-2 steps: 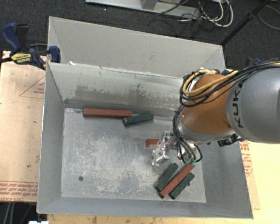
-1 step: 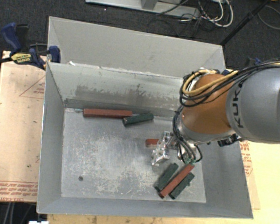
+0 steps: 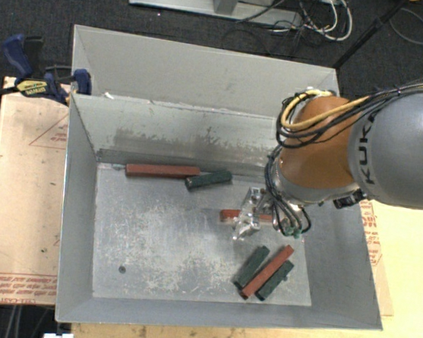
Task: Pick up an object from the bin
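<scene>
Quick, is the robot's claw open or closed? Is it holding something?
Gripper: can't tell whether it is open or closed. It is right at a small red-brown bar, right of the middle of the bin.

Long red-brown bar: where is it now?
Camera view: the long red-brown bar lies left of centre along the back wall, right end beside a dark green block.

three red-brown bars, three dark green bars
</scene>
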Controlling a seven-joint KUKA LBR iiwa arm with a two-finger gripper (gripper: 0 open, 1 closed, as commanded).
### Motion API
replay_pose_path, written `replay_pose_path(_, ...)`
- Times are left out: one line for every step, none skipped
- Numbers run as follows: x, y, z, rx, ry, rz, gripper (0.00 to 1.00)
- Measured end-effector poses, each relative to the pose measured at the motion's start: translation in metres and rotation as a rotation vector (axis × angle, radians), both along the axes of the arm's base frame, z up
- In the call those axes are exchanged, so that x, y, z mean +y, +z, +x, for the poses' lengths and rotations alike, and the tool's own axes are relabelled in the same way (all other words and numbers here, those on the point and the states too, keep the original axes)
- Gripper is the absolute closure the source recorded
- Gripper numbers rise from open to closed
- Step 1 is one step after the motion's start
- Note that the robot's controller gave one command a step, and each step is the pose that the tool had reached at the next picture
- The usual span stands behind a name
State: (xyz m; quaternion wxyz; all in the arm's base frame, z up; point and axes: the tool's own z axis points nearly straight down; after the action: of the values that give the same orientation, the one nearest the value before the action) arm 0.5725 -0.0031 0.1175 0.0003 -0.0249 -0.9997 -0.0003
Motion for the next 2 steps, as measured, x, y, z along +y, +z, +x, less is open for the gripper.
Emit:
replay_pose_path(-0.003,0.018,0.009,-0.004,-0.083,0.001,1.0)
replay_pose_path(0.0,0.043,0.019,-0.002,-0.142,0.0,1.0)
